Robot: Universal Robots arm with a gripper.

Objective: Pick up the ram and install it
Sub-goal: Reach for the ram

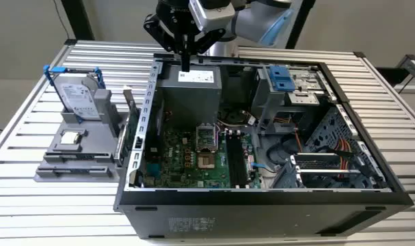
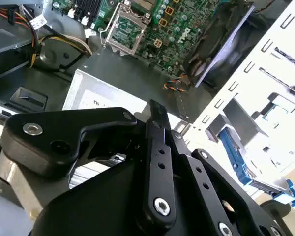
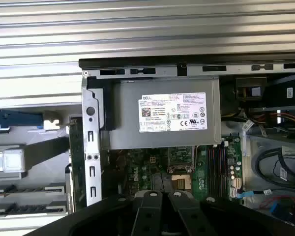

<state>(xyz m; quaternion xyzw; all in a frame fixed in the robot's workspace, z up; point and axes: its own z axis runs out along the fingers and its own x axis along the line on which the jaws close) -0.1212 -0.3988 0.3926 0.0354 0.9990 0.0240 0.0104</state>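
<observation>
The ram (image 1: 123, 141) is in the long, low dark slots at the front of the grey holder, just outside the open computer case's wall on the exterior view's left. In the first wrist view the ram (image 3: 76, 152) appears edge-on at the lower left. My gripper (image 1: 185, 64) hangs above the silver power supply (image 1: 193, 77) at the far end of the case, well away from the ram. Its black fingers (image 2: 157, 128) are shut together with nothing between them. The dark memory slots (image 1: 236, 159) lie on the green motherboard (image 1: 186, 159).
The grey holder (image 1: 77, 164) also carries a silver hard drive in a blue frame (image 1: 80, 97) and a small square CPU chip (image 1: 70, 137). Inside the case are drive cages (image 1: 289, 87), cables (image 1: 317, 148) and a fan. The slatted metal table (image 1: 57, 205) surrounds everything.
</observation>
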